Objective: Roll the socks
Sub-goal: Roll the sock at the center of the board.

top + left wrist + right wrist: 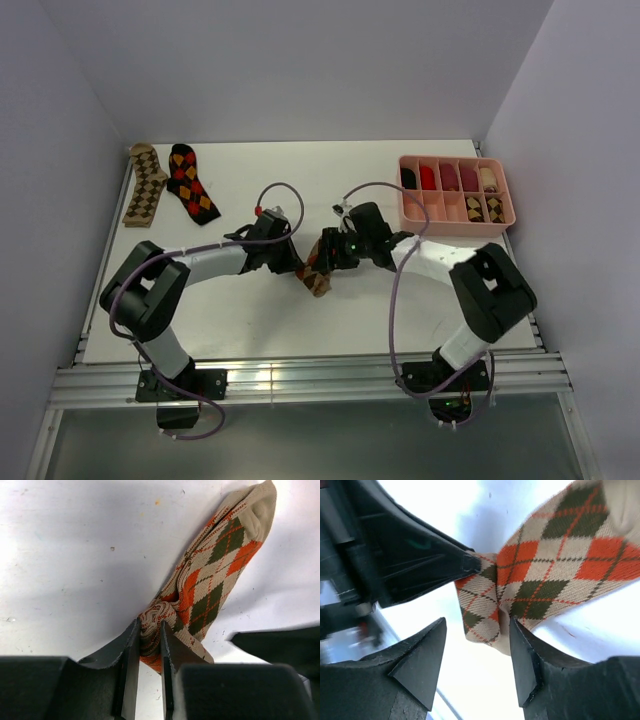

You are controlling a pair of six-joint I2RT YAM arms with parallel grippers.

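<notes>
At the table [300, 180] centre you see your left gripper [149, 630] pinching the bunched end of the beige-orange sock [215, 575], your right gripper [477, 625] spread astride that end, and 2 more lying flat far-left: tan sock [146, 185], black-red sock [192, 183].

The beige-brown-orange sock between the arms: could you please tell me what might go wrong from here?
The left pincer pinches only a small bunched fold of the beige-brown-orange sock; it might slip out under a pull.
The right pincer stands open around the sock's edge, so the bunched end may loosen.
Both pincers sit very close together and could collide.
</notes>
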